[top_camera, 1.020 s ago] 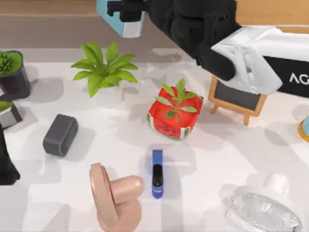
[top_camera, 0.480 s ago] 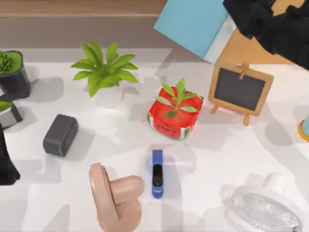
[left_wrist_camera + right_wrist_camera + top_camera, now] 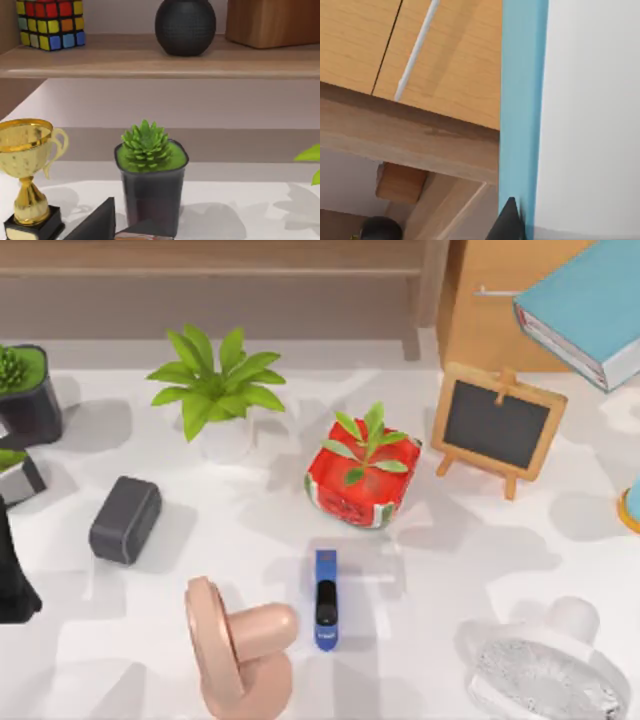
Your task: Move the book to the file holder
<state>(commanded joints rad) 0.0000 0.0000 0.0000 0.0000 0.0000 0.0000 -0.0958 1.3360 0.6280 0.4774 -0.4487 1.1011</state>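
From above, the book [image 3: 590,312] hangs tilted at the far right, over the wooden cabinet [image 3: 490,300] and beyond the easel [image 3: 497,427]. The left wrist camera faces a succulent pot [image 3: 150,187] and a trophy [image 3: 27,175]. The right wrist camera sits against the book's [image 3: 524,100] blue cover; I cannot tell how the right gripper's fingers stand.

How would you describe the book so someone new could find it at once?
Look at the table's far right corner in the top view, where a wooden cabinet stands. The book is there, tilted, above the chalkboard easel. It is the only light blue slab with white page edges, larger than the easel.
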